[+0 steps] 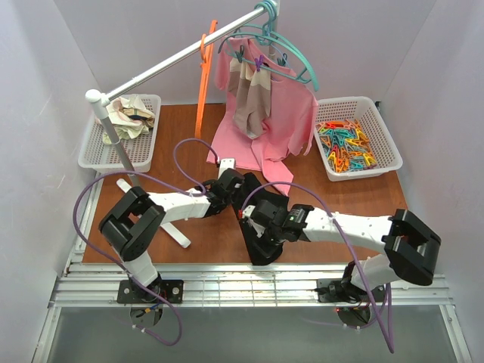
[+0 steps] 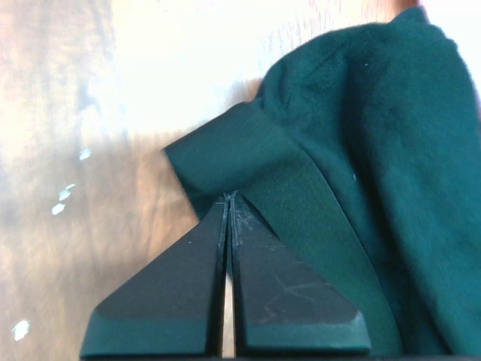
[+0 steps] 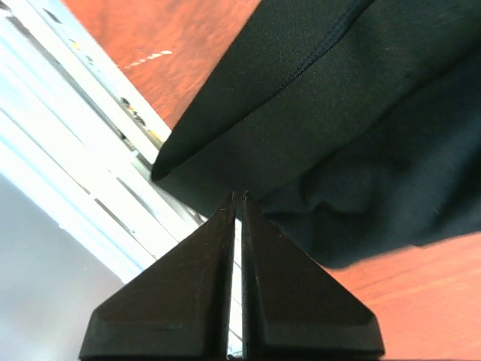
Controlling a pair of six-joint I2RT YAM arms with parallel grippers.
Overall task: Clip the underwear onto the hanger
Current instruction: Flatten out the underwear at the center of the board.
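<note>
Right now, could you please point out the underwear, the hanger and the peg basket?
underwear (image 2: 383, 135): left wrist view, on the main body of the cloth.
hanger (image 1: 201, 98): top view, on its long orange side.
peg basket (image 1: 367, 174): top view, on its near wall.

Soft, matt knit on the plain black cloth underwear (image 2: 376, 135), smoother and flatter along its broad hem band. Beneath it, reddish-brown wood-grain counter (image 1: 363, 195), polished enough to throw glare. At its edge, matt black plastic left hand (image 2: 229, 199), finely scratched; same matt plastic on the right hand (image 3: 239, 197), cleaner. Behind the underwear, thin bright orange plastic hanger (image 1: 203, 83), smooth; silvery metal rail (image 1: 181, 54), satin sheen; pink cloth shirt (image 1: 291, 113), matt.
</note>
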